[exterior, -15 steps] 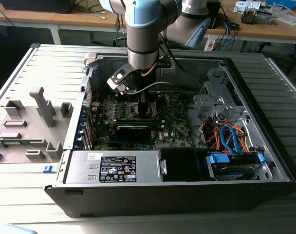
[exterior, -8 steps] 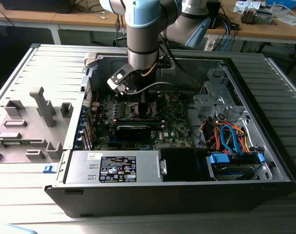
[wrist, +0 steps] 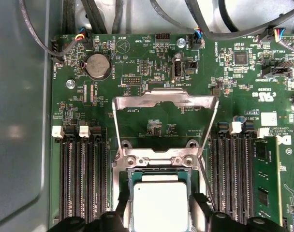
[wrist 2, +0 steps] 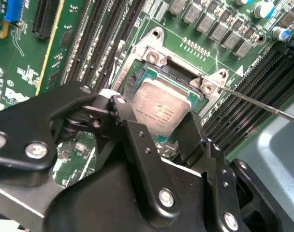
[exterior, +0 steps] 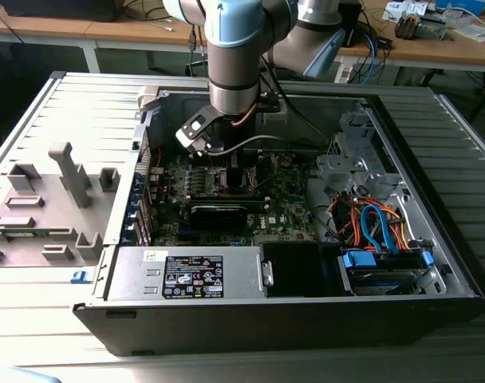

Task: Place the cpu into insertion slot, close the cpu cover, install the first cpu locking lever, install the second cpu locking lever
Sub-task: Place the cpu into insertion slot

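The gripper (wrist 2: 155,117) has its black fingers spread to either side of the cpu (wrist 2: 162,107), which lies flat in the insertion slot (wrist 2: 159,72) on the green motherboard (wrist: 137,53). The cpu cover (wrist: 164,98) stands swung open beyond the slot, and a thin lever (wrist 2: 256,103) juts out beside the slot.

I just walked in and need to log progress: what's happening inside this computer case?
A robot arm's gripper reaches down into the open computer case, right at the cpu, which sits at the insertion slot on the motherboard. The cpu cover is swung open, away from the slot, so it is not yet closed.
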Tool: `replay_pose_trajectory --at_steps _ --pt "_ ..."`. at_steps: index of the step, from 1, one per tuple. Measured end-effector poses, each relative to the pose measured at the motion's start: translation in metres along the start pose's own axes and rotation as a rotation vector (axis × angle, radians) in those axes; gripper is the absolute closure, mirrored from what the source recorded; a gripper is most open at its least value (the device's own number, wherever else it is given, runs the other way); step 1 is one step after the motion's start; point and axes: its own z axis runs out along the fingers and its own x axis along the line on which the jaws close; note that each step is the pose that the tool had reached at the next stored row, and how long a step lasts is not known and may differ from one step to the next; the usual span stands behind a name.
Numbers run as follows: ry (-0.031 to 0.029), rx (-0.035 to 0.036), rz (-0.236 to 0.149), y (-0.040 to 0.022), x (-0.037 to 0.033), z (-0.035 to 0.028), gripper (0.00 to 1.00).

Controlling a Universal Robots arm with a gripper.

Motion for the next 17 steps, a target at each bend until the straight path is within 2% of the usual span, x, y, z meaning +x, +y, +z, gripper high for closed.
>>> replay_pose_trajectory --at_steps 5,7,8,9,13,15,16,17 --pt "-0.0008 0.0004 0.000 0.0000 -0.0001 -0.0010 0.38" --pt "-0.0005 0.0001 0.000 0.0000 -0.0002 -0.0047 0.38" --pt "-0.0006 0.0001 0.000 0.0002 -0.0005 -0.0100 0.38" --pt "-0.0006 0.0000 0.000 0.0003 -0.0005 -0.0127 0.38" --pt "-0.0002 -0.0002 0.000 0.0003 -0.0005 -0.0133 0.38" --pt "-0.0004 0.0000 0.000 0.0003 -0.0005 -0.0134 0.53" --pt "-0.0005 0.0000 0.000 0.0003 -0.0005 -0.0134 0.53" --pt "-0.0007 0.0002 0.000 0.0003 -0.0006 -0.0135 0.58"
